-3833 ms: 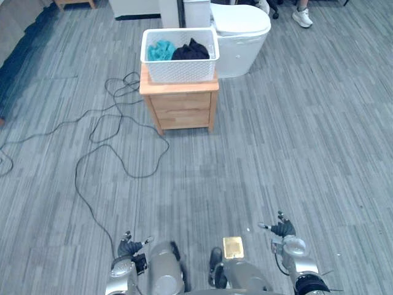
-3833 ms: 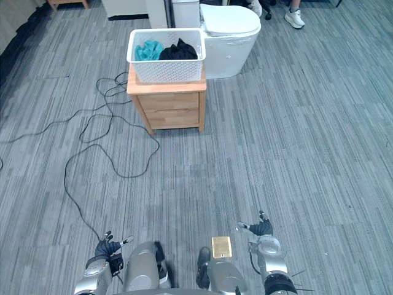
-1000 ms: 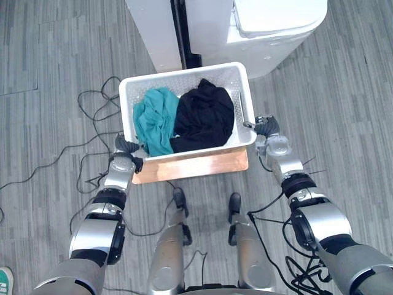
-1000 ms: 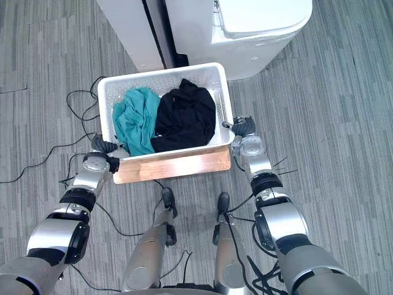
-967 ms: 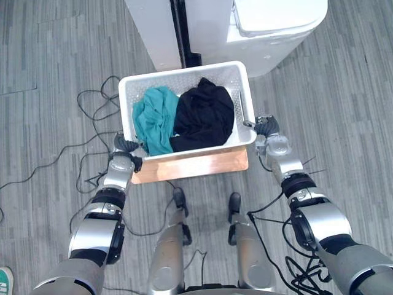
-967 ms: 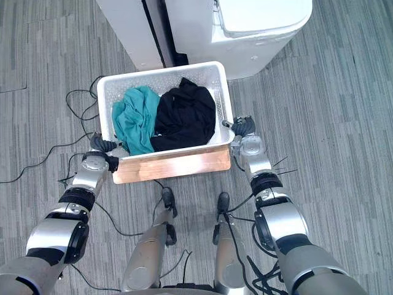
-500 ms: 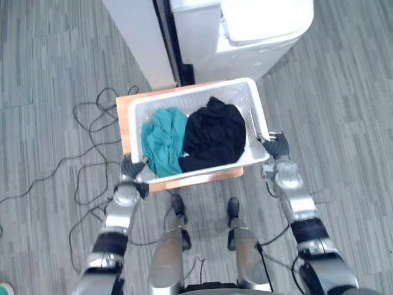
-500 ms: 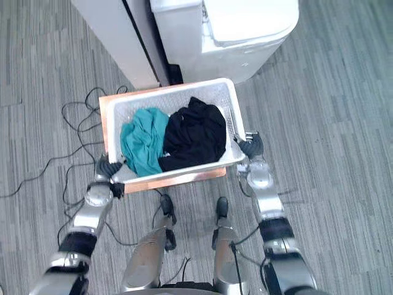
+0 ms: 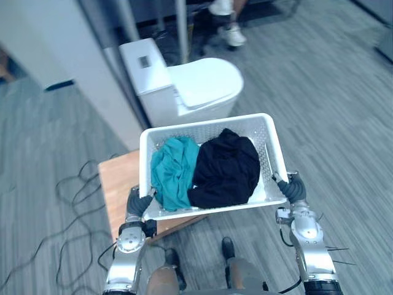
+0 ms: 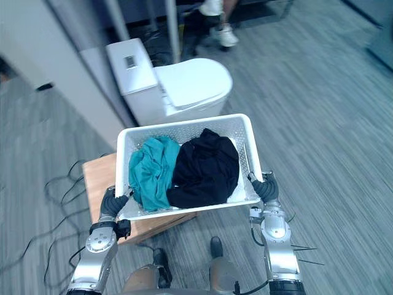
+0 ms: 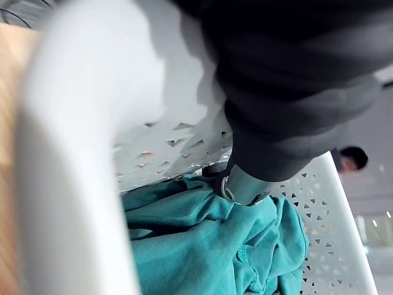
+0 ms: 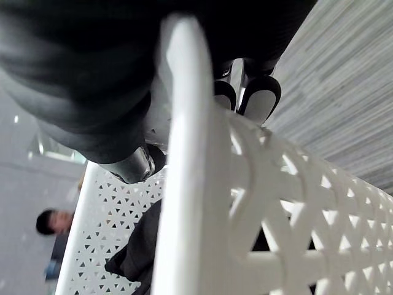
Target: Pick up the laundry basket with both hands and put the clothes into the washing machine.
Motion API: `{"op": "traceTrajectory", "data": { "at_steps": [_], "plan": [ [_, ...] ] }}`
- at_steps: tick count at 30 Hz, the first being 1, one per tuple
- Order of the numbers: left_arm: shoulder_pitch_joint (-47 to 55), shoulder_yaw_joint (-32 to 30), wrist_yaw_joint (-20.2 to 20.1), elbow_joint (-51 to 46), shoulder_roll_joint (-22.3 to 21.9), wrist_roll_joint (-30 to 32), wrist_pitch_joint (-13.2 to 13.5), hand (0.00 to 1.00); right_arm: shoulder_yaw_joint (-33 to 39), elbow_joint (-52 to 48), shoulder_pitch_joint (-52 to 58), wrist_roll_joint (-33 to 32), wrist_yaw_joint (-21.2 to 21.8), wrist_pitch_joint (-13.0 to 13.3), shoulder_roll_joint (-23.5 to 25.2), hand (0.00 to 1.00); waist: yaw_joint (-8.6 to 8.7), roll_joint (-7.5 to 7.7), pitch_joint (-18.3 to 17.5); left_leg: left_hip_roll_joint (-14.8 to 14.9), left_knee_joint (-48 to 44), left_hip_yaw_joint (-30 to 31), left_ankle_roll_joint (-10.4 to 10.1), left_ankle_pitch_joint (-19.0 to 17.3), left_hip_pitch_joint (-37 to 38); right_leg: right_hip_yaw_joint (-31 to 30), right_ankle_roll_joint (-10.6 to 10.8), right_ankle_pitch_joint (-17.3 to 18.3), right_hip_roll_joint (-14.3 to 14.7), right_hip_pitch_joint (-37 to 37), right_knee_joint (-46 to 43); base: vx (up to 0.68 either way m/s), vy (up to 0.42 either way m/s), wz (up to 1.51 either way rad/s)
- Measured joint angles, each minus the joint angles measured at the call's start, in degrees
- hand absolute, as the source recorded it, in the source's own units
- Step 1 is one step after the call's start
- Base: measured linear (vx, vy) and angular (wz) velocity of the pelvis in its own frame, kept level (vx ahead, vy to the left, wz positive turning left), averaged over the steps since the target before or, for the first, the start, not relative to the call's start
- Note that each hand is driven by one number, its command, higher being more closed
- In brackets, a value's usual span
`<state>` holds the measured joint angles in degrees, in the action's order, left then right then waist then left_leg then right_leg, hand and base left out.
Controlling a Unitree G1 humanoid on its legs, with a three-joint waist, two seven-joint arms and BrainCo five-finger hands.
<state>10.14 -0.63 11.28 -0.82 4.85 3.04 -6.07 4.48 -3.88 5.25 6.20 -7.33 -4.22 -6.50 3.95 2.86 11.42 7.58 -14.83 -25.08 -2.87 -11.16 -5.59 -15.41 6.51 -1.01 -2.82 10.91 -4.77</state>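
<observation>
A white perforated laundry basket point(image 9: 209, 123) hangs in the air in front of me, just above the near edge of a wooden cabinet point(image 9: 116, 181). A teal cloth point(image 9: 174, 172) lies in its left half and a black cloth point(image 9: 226, 169) in its right half. My left hand point(image 9: 136, 204) is shut on the basket's left rim point(image 11: 80, 184), thumb point(image 11: 245, 184) inside against the teal cloth point(image 11: 209, 252). My right hand point(image 9: 295, 190) is shut on the right rim point(image 12: 190, 184), fingers point(image 12: 261, 101) outside the wall. Beyond the basket stands the white toilet point(image 9: 206, 83), its rounded lid down.
A pale wall panel point(image 9: 55, 55) runs along the back left. A person's shoes point(image 9: 230, 34) stand behind the toilet. Dark cables point(image 9: 80, 184) loop on the grey floor left of the cabinet. Open floor point(image 9: 331, 104) lies to the right.
Both hands have curled tighter on the rim. The basket has come off the cabinet top toward me. The head view has swung up, so the toilet and far floor show more.
</observation>
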Motion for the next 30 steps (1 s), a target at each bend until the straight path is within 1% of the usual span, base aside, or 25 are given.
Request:
{"op": "traceTrajectory", "data": {
  "at_steps": [1, 2, 3, 4, 6, 8, 9, 10, 11, 12, 13, 14, 15, 16, 17, 18, 19, 21, 22, 23, 24, 26, 28, 29, 30],
  "plan": [
    [0.05, 0.08, -0.03, -0.02, -0.03, 0.0, 0.0, 1.0, 0.0, 0.0, 0.42, -0.02, 0.03, 0.01, 0.01, 1.0, 0.3, -0.13, -0.46, 0.52, -0.86, -2.0, 0.64, -0.63, 0.06, -0.55, -0.37, 0.11, 0.06, 0.53, 0.61, -0.06, 0.12, -1.87],
    [-0.08, 0.09, -0.06, -0.11, -0.09, 0.0, 0.0, 1.0, -0.13, 0.13, 1.06, -0.03, 0.07, 0.0, 0.29, 1.0, 0.94, -0.26, -0.75, 1.71, -1.94, -6.46, 1.17, -1.34, 0.88, 2.74, -3.75, 0.19, -0.9, 1.43, 1.77, -0.02, 0.103, -1.91],
    [0.07, -0.11, -0.05, -0.1, 0.12, 0.0, -0.02, 1.0, -0.22, 0.22, 1.38, -0.03, 0.07, 0.0, 0.92, 1.0, 1.47, -0.5, -0.9, 3.44, -2.37, -11.48, 2.75, -1.37, 2.22, 9.98, -9.0, -0.57, -2.25, 2.62, 1.91, -0.02, 0.099, -1.93],
    [0.11, -0.11, -0.04, -0.1, 0.37, 0.0, -0.06, 1.0, -0.22, 0.25, 1.51, -0.03, 0.07, 0.0, 1.31, 1.0, 1.61, -0.44, -0.96, 4.26, -2.97, -13.54, 3.39, -1.63, 2.89, 14.6, -10.15, -0.99, -3.45, 3.18, 1.47, 0.03, 0.042, -1.96],
    [-0.14, -0.15, -0.01, -0.1, 0.73, 0.01, -0.28, 1.0, -0.36, 1.91, 1.1, -0.07, 0.1, 0.1, 1.58, 1.0, 1.73, -0.37, -1.13, 6.93, -5.99, -22.05, 2.85, -3.77, 6.38, 36.85, -14.71, 0.56, -9.57, 4.66, -2.68, 0.09, 0.019, -1.93],
    [0.06, -0.6, 0.2, 0.0, 0.67, 0.0, -0.35, 1.0, -0.83, 5.48, -0.07, -0.07, 0.11, 0.26, 1.45, 1.0, 1.34, -0.42, -2.03, 9.05, -6.89, -25.67, 2.3, -4.13, 9.24, 50.23, -17.44, 0.53, -13.13, 4.31, -6.47, 0.15, -0.111, -1.94],
    [0.07, -0.93, 0.3, 0.25, 0.66, 0.0, -0.35, 1.0, -1.05, 6.59, -0.57, -0.07, 0.21, 0.26, 1.05, 1.0, 1.35, -0.9, -3.08, 9.84, -7.39, -26.81, 0.26, -5.3, 11.01, 53.51, -15.8, -1.31, -13.68, 4.72, -8.44, 0.18, -0.21, -1.83],
    [0.03, -1.21, 0.33, 0.42, 0.63, 0.0, -0.35, 1.0, -1.23, 7.04, -0.86, -0.07, 0.27, 0.26, 0.78, 1.0, 1.4, -1.24, -3.49, 10.6, -7.99, -27.51, -1.18, -6.15, 12.05, 52.95, -13.5, -2.84, -13.29, 5.2, -9.41, 0.24, -0.249, -1.5],
    [-0.42, -1.38, 0.44, 1.27, 0.28, -0.01, -0.35, 1.0, -1.62, 7.62, -1.29, -0.09, 0.58, 0.27, 0.18, 1.0, 1.48, -2.55, -3.89, 12.66, -10.02, -28.31, -2.04, -6.65, 12.98, 50.77, -10.39, -1.97, -11.69, 6.15, -11.2, 0.37, -0.328, -1.54],
    [-0.32, -1.38, 0.41, 1.86, -0.61, -0.03, -0.34, 1.0, -2.65, 7.74, -1.57, -0.11, 1.16, 0.24, -1.61, 1.0, 1.49, -4.75, -4.69, 16.99, -16.19, -26.62, -1.36, -6.18, 13.24, 47.37, -10.18, 0.04, -8.07, 7.04, -12.6, 0.38, -0.32, -1.57],
    [-0.11, -1.35, 0.43, 2.05, -0.94, -0.11, -0.34, 1.0, -2.76, 7.78, -1.85, -0.2, 1.3, 0.22, -2.43, 1.0, 1.21, -5.6, -4.8, 18.9, -19.6, -25.18, 0.22, -5.29, 12.7, 45.86, -10.56, 0.76, -6.7, 7.03, -12.74, 0.4, -0.326, -1.79],
    [0.36, -1.57, 0.56, 2.53, -1.17, -0.15, -0.34, 1.0, -3.53, 7.84, -2.45, -0.68, 1.34, 0.08, -3.49, 1.0, 0.39, -6.49, -5.25, 21.89, -28.29, -18.94, 8.57, -1.37, 9.91, 42.73, -11.36, 2.11, -3.3, 6.72, -12.75, 0.26, -0.188, -1.39],
    [0.46, -1.91, 0.95, 2.87, -1.6, -0.22, -0.34, 1.0, -3.82, 7.84, -2.8, -1.07, 1.26, 0.03, -3.55, 1.0, -0.15, -6.56, -5.26, 21.41, -31.88, -12.91, 8.32, -1.95, 7.6, 40.93, -11.57, 2.43, -2.09, 6.04, -12.25, 0.32, -0.143, -1.83],
    [0.48, -1.76, 1.45, 3.36, -3.04, -0.65, -0.32, 1.0, -3.84, 7.91, -3.75, -1.24, 1.02, -0.16, -4.7, 1.0, -1.57, -6.99, -5.09, 14.49, -35.65, 3.0, 2.17, -5.75, 1.65, 37.11, -12.34, 2.97, -0.2, 4.06, -10.52, 0.25, -0.026, -1.42],
    [0.53, -1.77, 1.47, 3.6, -3.43, -0.92, -0.29, 1.0, -3.84, 7.99, -3.82, -1.24, 1.03, -0.2, -5.05, 1.0, -1.97, -7.01, -5.06, 11.4, -35.88, 7.72, 1.11, -6.74, -0.35, 35.96, -12.46, 3.14, 0.37, 2.82, -9.81, 0.33, 0.023, -1.43],
    [1.23, -1.78, 1.5, 3.79, -3.84, -1.29, -0.18, 1.0, -3.9, 8.07, -3.8, -1.23, 1.25, -0.26, -5.2, 1.0, -2.32, -6.89, -4.97, 6.29, -34.87, 14.41, 1.12, -8.16, -3.86, 34.07, -12.57, 3.77, 1.22, -0.15, -8.54, 0.36, 0.038, -0.92],
    [2.07, -1.83, 1.58, 3.78, -4.07, -1.37, 0.24, 1.0, -4.16, 8.06, -3.81, -1.2, 1.34, -0.25, -5.27, 1.0, -2.8, -6.72, -4.85, 2.84, -31.98, 16.96, 1.22, -8.38, -6.64, 32.25, -12.37, 4.42, 1.51, -2.63, -7.52, 0.37, 0.047, -0.82],
    [2.67, -2.28, 1.67, 3.73, -4.12, -1.39, 0.54, 1.0, -4.92, 8.06, -3.81, -1.2, 1.33, -0.26, -5.36, 1.0, -4.02, -6.71, -4.71, -0.77, -24.92, 18.9, 0.79, -8.12, -11.02, 29.59, -11.83, 4.92, 1.72, -6.02, -5.09, 0.35, 0.094, -0.63],
    [2.68, -2.45, 1.67, 3.72, -4.08, -1.39, 0.54, 1.0, -5.05, 8.06, -3.8, -1.2, 1.33, -0.26, -5.35, 1.0, -4.57, -6.72, -4.68, -1.65, -21.67, 19.31, -0.09, -7.53, -12.27, 28.86, -11.51, 5.12, 1.68, -6.96, -4.39, 0.36, 0.147, -0.61],
    [2.77, -2.63, 1.71, 3.62, -4.12, -1.4, 0.54, 1.0, -5.19, 8.01, -3.86, -1.21, 1.31, -0.25, -5.39, 1.0, -5.17, -6.79, -4.64, -2.73, -13.22, 20.23, -2.91, -5.28, -13.71, 27.6, -11.06, 5.39, 1.76, -8.55, -2.78, 0.32, 0.175, -0.55],
    [2.88, -3.19, 1.97, 3.51, -4.13, -1.45, 0.55, 1.0, -5.71, 8.04, -4.21, -1.22, 1.21, -0.27, -5.47, 1.0, -5.68, -7.39, -4.43, -2.81, -7.41, 19.51, -2.51, 0.96, -13.73, 26.25, -10.31, 5.86, 1.85, -10.18, -0.95, 0.34, 0.184, -0.6],
    [3.05, -4.39, 2.5, 3.19, -4.08, -1.45, 0.54, 1.0, -7.15, 8.04, -5.35, -1.29, 0.85, -0.27, -5.14, 1.0, -6.47, -6.93, -4.49, -3.41, -5.66, 17.1, -0.81, 4.68, -12.11, 23.52, -10.02, 6.02, 1.29, -12.62, 2.52, 0.44, 0.204, -0.52],
    [2.98, -5.23, 2.58, 2.4, -4.09, -1.42, 0.54, 1.0, -7.67, 8.14, -6.94, -1.24, 0.73, -0.34, -5.16, 1.0, -6.34, -6.51, -4.4, -4.4, -8.93, 16.17, 3.55, 2.04, -12.69, 22.64, -6.51, 7.08, -0.28, -12.77, 1.79, 0.44, 0.234, -0.31],
    [3.16, -5.27, 2.55, 2.4, -4.18, -1.41, 0.53, 1.0, -7.62, 8.4, -7.11, -1.12, 0.84, -0.62, -4.92, 1.0, -6.59, -5.81, -4.21, -5.59, -9.71, 14.83, 7.06, -0.17, -10.91, 22.09, -1.69, 9.3, -2.27, -12.44, -3.25, 0.44, 0.25, -0.17],
    [3.79, -5.07, 2.57, 2.45, -4.17, -1.41, 0.51, 1.0, -7.5, 9.47, -7.31, -0.82, 1.15, -0.66, -4.55, 1.0, -6.54, -5.16, -4.39, -6.77, -9.63, 13.74, 8.55, -0.96, -8.97, 21.49, 1.6, 12.54, -3.98, -10.42, -11.11, 0.54, 0.287, -0.1]
  ]
}}
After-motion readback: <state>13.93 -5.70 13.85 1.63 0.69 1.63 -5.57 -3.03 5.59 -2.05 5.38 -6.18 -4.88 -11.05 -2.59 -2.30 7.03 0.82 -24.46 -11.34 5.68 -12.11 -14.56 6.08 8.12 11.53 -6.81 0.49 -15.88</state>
